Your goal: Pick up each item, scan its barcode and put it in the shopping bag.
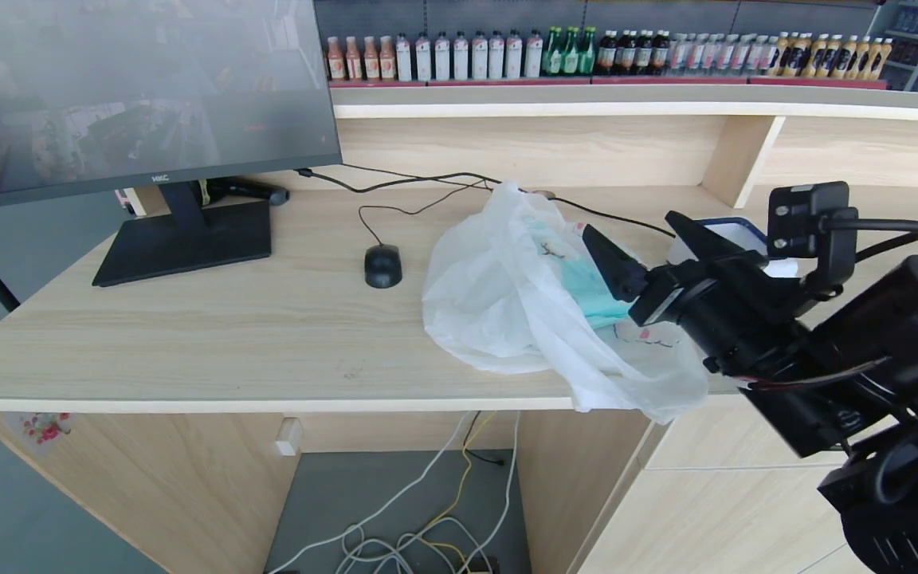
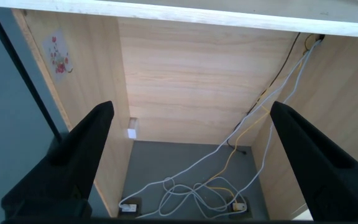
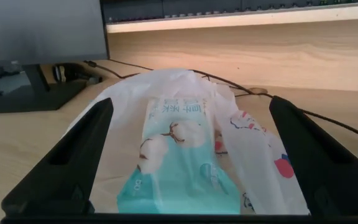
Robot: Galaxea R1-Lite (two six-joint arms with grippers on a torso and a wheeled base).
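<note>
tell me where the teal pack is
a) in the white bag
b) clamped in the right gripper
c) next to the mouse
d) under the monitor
a: the teal pack lies inside the bag. The right gripper is open next to the bag, and the mouse sits apart from the bag on the counter.

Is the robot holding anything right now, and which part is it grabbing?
Nothing is held. The right gripper is open by the shopping bag, not touching the teal pack inside. The left gripper is open, down below the counter top.
</note>
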